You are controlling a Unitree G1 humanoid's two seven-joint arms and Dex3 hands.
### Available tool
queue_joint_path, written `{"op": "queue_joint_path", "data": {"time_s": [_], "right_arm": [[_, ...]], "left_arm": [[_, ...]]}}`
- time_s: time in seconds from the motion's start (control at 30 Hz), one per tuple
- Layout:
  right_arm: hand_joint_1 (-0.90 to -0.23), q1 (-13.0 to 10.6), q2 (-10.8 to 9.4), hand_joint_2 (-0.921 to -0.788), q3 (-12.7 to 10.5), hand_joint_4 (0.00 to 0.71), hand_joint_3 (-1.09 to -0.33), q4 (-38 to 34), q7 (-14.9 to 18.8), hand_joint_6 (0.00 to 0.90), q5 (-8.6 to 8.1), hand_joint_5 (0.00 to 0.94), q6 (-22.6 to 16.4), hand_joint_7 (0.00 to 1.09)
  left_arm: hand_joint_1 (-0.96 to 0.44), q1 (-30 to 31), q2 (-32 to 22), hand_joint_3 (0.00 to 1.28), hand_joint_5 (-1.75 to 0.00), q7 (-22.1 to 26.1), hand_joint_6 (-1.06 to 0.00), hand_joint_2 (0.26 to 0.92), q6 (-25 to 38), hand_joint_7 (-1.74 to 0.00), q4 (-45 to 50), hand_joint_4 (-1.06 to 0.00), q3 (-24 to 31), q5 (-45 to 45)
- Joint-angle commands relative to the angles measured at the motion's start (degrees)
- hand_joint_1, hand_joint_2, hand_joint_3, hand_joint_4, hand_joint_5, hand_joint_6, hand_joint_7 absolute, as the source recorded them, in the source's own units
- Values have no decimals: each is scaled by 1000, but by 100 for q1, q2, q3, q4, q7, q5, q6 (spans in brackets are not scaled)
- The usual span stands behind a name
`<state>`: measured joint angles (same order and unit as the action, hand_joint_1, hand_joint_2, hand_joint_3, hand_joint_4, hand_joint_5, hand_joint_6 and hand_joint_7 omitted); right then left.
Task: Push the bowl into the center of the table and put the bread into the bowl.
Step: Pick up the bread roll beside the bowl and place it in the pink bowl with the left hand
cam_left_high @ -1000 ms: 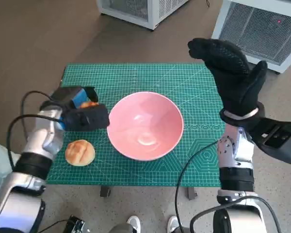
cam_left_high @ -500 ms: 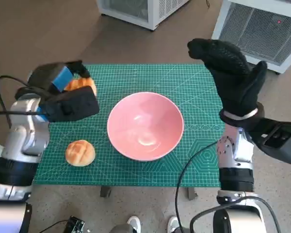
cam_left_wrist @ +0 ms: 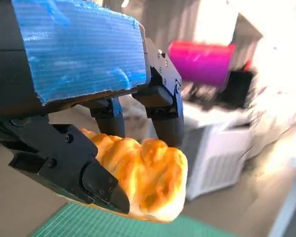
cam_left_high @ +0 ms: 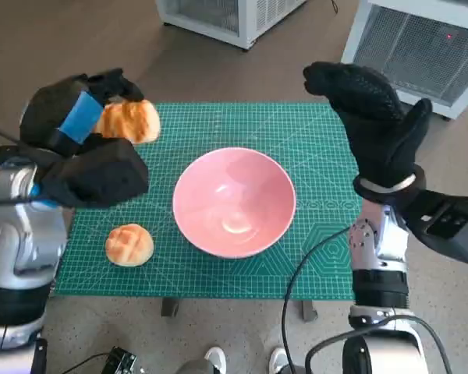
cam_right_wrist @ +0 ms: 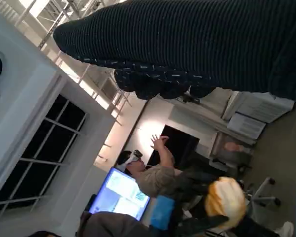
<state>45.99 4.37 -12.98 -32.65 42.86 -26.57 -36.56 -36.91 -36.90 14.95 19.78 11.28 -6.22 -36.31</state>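
A pink bowl (cam_left_high: 234,201) sits empty near the middle of the green mat (cam_left_high: 296,132). My left hand (cam_left_high: 78,117) is raised above the mat's far left corner and grips a golden bread roll (cam_left_high: 129,121); the left wrist view shows the roll (cam_left_wrist: 148,177) pinched between the black fingers (cam_left_wrist: 96,180). A second bread roll (cam_left_high: 129,244) lies on the mat at the front left, beside the bowl. My right hand (cam_left_high: 370,117), in its black glove, is lifted high over the mat's right side, fingers spread, holding nothing.
White ventilated units stand on the floor beyond the table at the far middle (cam_left_high: 234,15) and far right (cam_left_high: 417,47). In the right wrist view a seated person (cam_right_wrist: 155,173) with a headset raises a hand beside a blue screen (cam_right_wrist: 121,192).
My left hand has lifted the roll from the mat beside the bowl, up and toward the far left corner. The bowl, the other roll and my right hand have stayed put.
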Motion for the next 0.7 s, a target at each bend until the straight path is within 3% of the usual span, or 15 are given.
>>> {"op": "queue_joint_path", "data": {"time_s": [0.03, 0.37, 0.7], "right_arm": [[-756, -125, 18, -921, 43, 134, -852, -69, 35, -1, 27, 43, 28, 580], [-753, -148, 58, -921, 37, 134, -852, -63, 17, -1, 31, 46, 21, 579], [-757, -206, 88, -921, 24, 133, -852, -43, 29, -1, 15, 48, 21, 579]], "left_arm": [[2, 200, 180, 23, -1013, -25, -693, 911, -242, -1166, 446, -765, -164, -90], [2, 307, 552, 21, -1042, 51, -665, 911, -659, -1130, 508, -799, -636, -196], [1, 169, 944, 20, -1027, 61, -663, 912, -1090, -1151, -336, -797, -1317, -461]]}}
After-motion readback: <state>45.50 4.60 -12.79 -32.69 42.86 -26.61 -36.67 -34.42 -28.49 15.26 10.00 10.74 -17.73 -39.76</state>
